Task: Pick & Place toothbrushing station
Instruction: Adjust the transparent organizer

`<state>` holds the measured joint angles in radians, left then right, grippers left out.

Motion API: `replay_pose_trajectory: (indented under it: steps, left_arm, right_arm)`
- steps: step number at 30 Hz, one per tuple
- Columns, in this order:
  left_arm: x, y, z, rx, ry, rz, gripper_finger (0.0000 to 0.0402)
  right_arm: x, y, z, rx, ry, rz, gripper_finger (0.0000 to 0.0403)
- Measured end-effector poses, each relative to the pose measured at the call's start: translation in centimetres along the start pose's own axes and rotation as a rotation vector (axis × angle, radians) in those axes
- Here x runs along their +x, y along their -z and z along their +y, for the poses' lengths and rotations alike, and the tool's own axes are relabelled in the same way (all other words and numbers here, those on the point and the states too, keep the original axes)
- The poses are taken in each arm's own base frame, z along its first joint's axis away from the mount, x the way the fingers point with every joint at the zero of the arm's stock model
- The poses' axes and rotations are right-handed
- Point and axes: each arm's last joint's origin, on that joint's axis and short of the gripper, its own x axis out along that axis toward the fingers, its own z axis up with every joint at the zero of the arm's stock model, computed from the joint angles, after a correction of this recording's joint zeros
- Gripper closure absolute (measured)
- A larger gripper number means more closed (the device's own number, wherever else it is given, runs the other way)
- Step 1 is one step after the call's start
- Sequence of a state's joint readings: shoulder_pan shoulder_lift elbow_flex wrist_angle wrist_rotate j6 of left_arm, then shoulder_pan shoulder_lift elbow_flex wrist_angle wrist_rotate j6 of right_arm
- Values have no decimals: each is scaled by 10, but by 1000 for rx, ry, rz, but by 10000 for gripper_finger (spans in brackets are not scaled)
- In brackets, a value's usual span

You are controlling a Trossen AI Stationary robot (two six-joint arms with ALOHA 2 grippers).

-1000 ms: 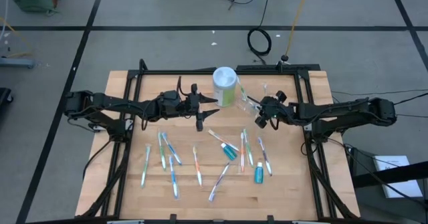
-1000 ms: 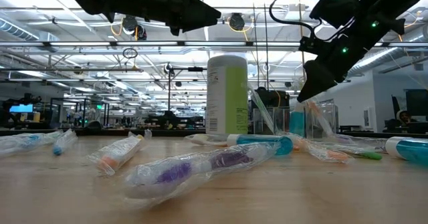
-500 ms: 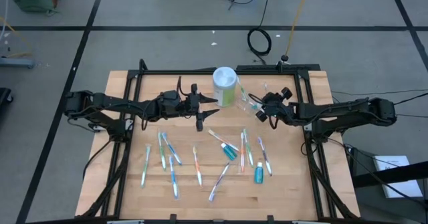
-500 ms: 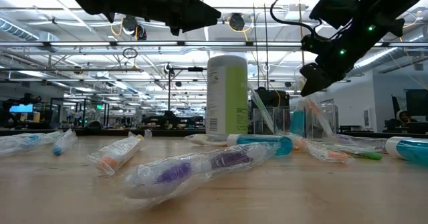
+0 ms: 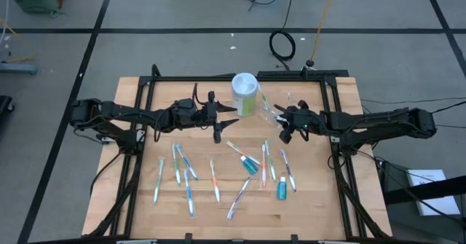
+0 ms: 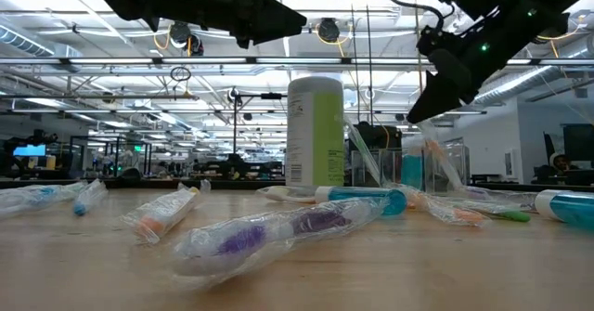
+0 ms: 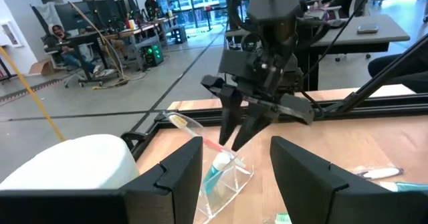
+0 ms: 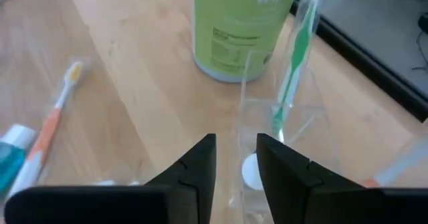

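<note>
The small clear cup (image 8: 281, 124) stands on the table beside a green and white wipes canister (image 5: 245, 93). A green toothbrush (image 8: 291, 63) and a teal toothpaste tube (image 7: 215, 172) stand in the cup, leaning on its wall. My right gripper (image 8: 236, 147) hangs just above the cup, slanting down, open by a narrow gap with nothing between its fingers. My left gripper (image 5: 233, 110) waits level and partly open over the canister's white lid (image 7: 67, 164). Several wrapped toothbrushes (image 5: 188, 182) and two toothpaste tubes (image 5: 250, 164) lie flat on the table's near half.
An orange toothbrush (image 8: 52, 127) lies on the wood near the canister. Black frame rails (image 5: 335, 156) run along the table's sides and far edge. In the low view a wrapped purple toothbrush (image 6: 269, 232) lies close to the near edge.
My right gripper has risen a little above the cup and has turned at the wrist. The cup and what stands in it have stayed where they were.
</note>
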<state>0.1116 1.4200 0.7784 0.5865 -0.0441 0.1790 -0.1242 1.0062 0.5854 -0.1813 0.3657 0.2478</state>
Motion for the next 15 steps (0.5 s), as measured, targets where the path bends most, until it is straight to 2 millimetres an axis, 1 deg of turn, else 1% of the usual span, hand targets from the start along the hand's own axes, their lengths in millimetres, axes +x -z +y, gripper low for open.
replay_pose_trajectory:
  steps: [3, 8, 15]
  left_arm:
    - [0, 0, 0, 3, 0, 0, 222]
    - [0, 0, 0, 2, 0, 0, 222]
    - [0, 0, 0, 0, 0, 0, 222]
  right_arm:
    - [2, 6, 0, -10, 1, 21, 313]
    - [12, 15, -3, -36, 26, 94, 333]
    - [21, 15, -10, -16, 49, 105, 390]
